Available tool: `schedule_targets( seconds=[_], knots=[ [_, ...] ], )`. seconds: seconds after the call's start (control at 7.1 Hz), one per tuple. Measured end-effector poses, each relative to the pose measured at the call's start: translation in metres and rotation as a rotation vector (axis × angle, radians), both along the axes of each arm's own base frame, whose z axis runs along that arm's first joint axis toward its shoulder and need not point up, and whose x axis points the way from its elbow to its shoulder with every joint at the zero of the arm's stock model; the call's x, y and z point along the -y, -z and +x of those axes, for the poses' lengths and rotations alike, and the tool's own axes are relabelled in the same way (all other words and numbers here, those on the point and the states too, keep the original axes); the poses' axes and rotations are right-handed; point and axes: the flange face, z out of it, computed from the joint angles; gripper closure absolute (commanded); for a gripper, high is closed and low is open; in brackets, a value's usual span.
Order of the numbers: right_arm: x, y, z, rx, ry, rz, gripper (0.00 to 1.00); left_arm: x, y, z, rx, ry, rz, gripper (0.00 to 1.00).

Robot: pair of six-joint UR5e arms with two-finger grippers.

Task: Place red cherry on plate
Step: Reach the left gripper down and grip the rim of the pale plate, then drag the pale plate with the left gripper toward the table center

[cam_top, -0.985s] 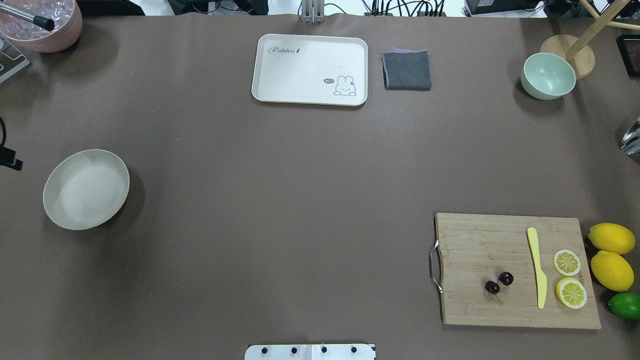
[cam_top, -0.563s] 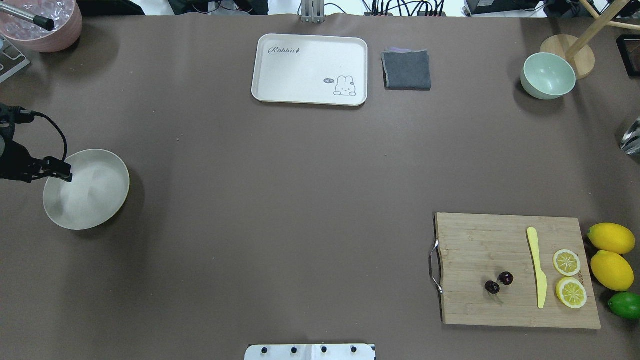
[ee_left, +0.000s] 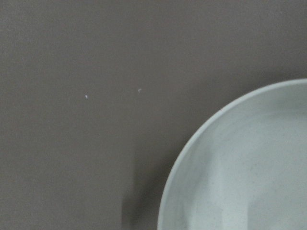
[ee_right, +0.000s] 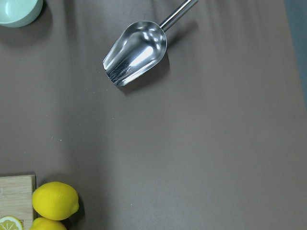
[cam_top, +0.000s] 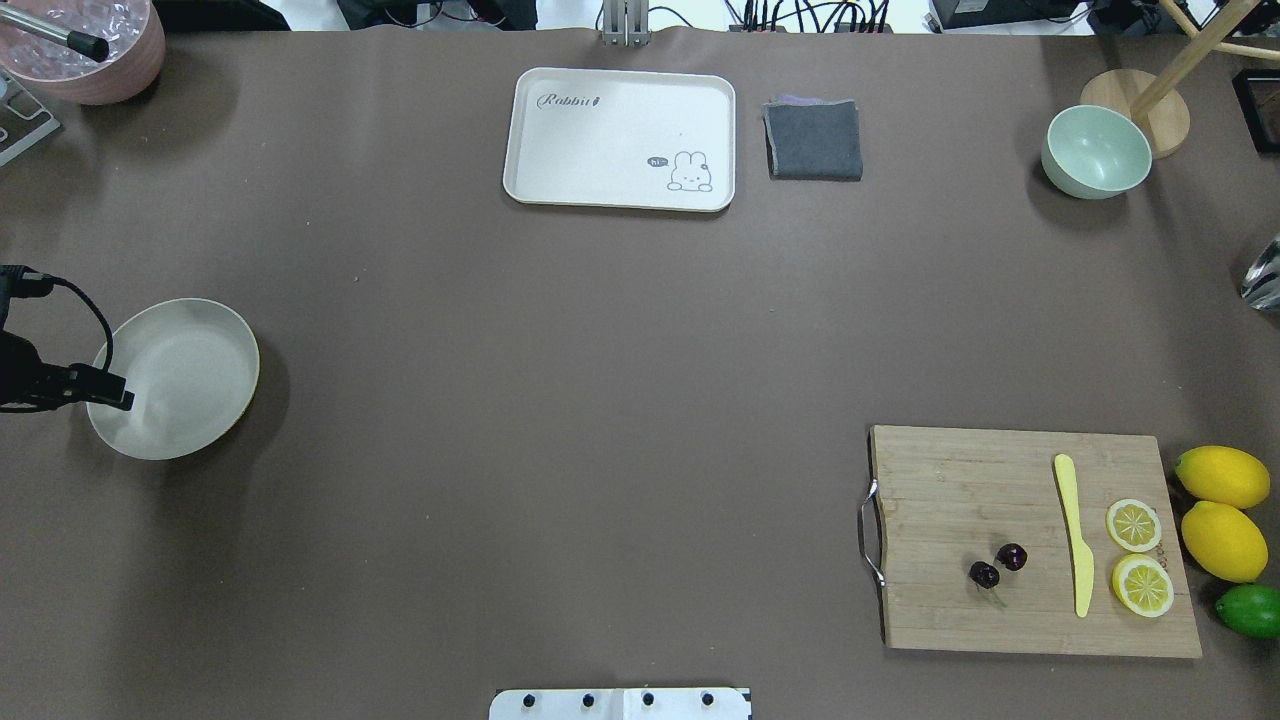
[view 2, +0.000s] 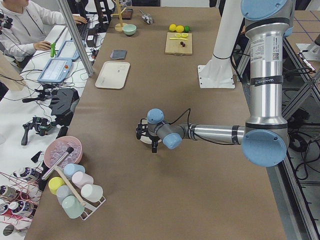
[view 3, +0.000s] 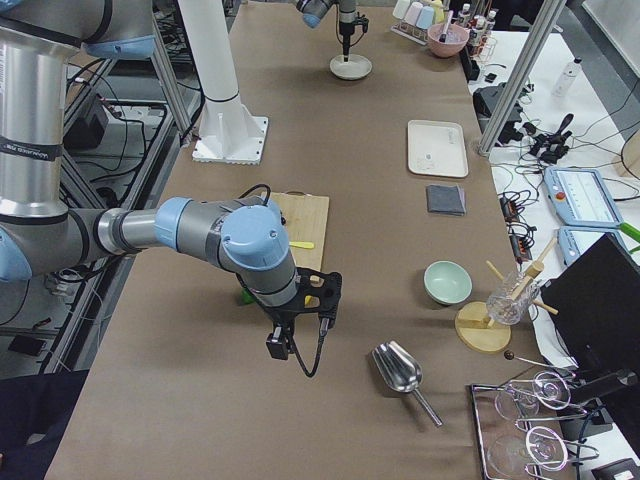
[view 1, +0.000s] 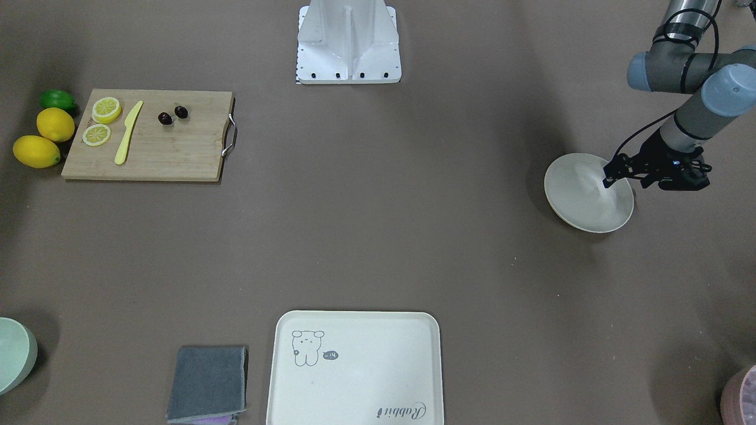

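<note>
Left jaws newly over plate (cam_top: 200, 385) edge.

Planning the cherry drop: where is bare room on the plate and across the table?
The plate is bare inside; the left gripper hangs over its left rim. The table between plate and cutting board is free. Crowded: the board's right end, knife and lemon slices.

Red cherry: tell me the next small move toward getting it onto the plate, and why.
Probably swing the right hand over the red cherry. The cherry lies untouched on the cutting board, on the robot's right. The right hand hangs just beyond the board's end, while the left hand hovers at the edge of the plate, far off on the robot's left.
</note>
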Motion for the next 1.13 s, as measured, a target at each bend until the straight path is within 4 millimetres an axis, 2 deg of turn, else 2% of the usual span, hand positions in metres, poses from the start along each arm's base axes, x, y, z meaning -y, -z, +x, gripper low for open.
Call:
schedule_targets(
  seconds=[0.14,0.42,0.84,0.99,1.13],
  knots=[
    [-0.001,0.000,0.001,0.000,-0.004,0.000,0.00,-0.007,-0.004,-0.003,-0.022,-0.013,-0.006,0.13],
    [-0.004,0.000,0.004,-0.002,-0.011,-0.001,0.00,-0.013,-0.007,-0.006,-0.037,-0.020,-0.007,0.40],
    [-0.008,-0.002,0.005,0.000,-0.016,-0.004,0.00,-0.017,-0.010,-0.011,-0.038,-0.017,-0.009,0.87],
    [-0.009,-0.002,0.005,0.001,-0.017,-0.005,0.00,-0.016,-0.010,-0.012,-0.039,-0.015,-0.008,0.96],
    [-0.010,-0.003,0.004,0.001,-0.018,-0.006,0.00,-0.016,-0.008,-0.014,-0.048,-0.017,-0.010,1.00]
  ],
)
